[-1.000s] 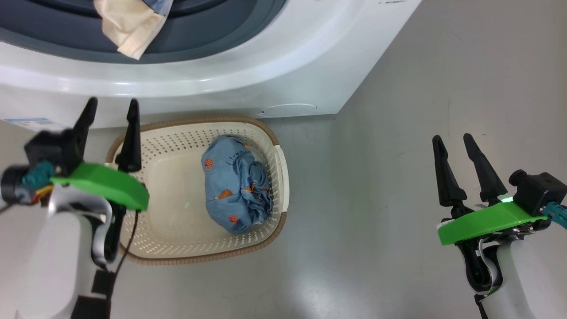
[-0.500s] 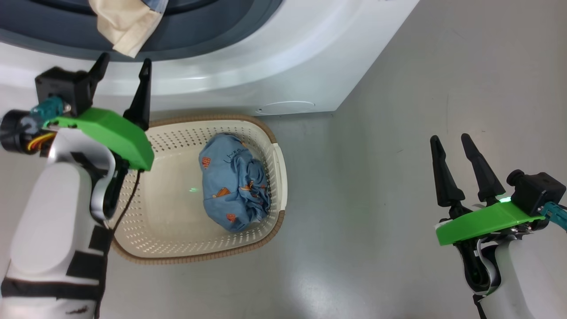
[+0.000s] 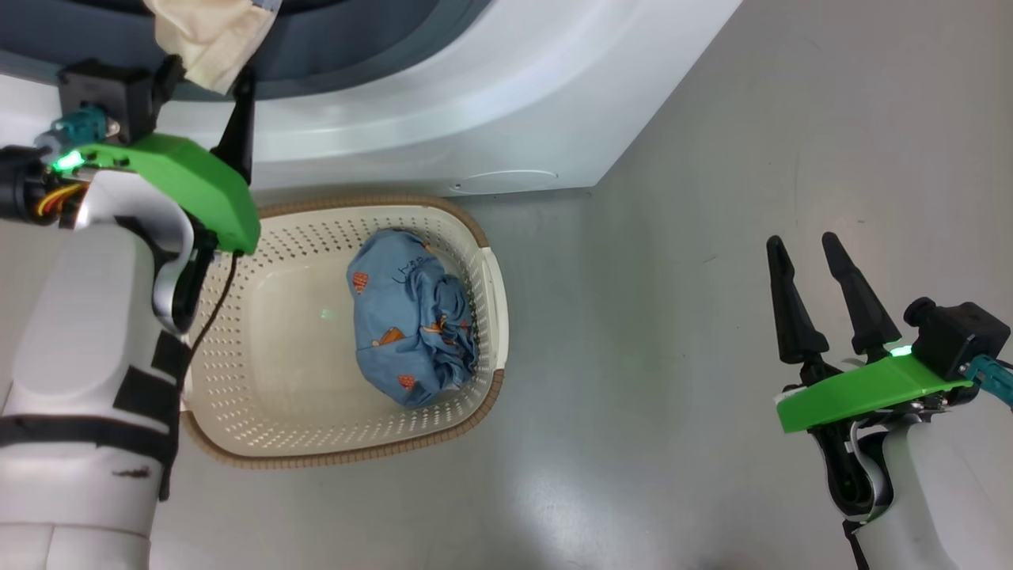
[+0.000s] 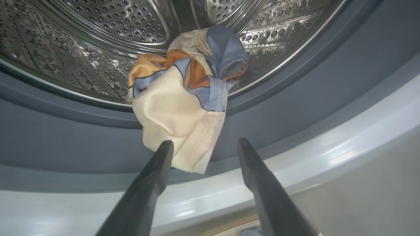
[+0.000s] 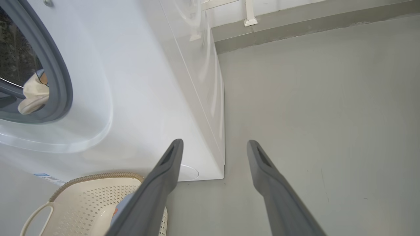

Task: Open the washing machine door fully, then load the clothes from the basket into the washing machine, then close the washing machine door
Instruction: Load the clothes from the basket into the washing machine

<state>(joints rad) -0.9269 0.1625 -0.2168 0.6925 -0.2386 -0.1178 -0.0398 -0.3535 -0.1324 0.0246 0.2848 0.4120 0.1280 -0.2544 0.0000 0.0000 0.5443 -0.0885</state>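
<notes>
Plainly, the loading is only part done. Nearest the robot, the right gripper (image 3: 802,240) hangs over the grey floor (image 3: 673,356), well apart from the work, its two dark fingers spread and holding nothing.

Ahead on the left, the small cream perforated plastic basket with the brown woven rim (image 3: 340,457) sits on the floor just beside the foot of the big white front-loading washing machine (image 3: 475,103). A bunched blue garment with orange prints (image 3: 407,328) lies against the basket's right wall, so another trip looks due.

Higher up, the left gripper (image 4: 205,143) hovers at the machine's mouth with its fingers released and apart. The hem of a cream-and-blue garment (image 4: 174,121) hangs between their tips and seems to brush one of them.

That garment spills out of the shiny perforated steel drum (image 4: 98,32) and droops over the grey rubber gasket (image 4: 65,144).

The step in hand appears to be getting this piece fully inside. It would go best by closing on the hanging hem, not on the bulk, and lifting it clear of the rubber. The arm should then carry it past the lip and let go only once it is well within the drum. Any cloth left trailing over the seal would likely get pinched later, and fingers scraping the gasket could drag it.
</notes>
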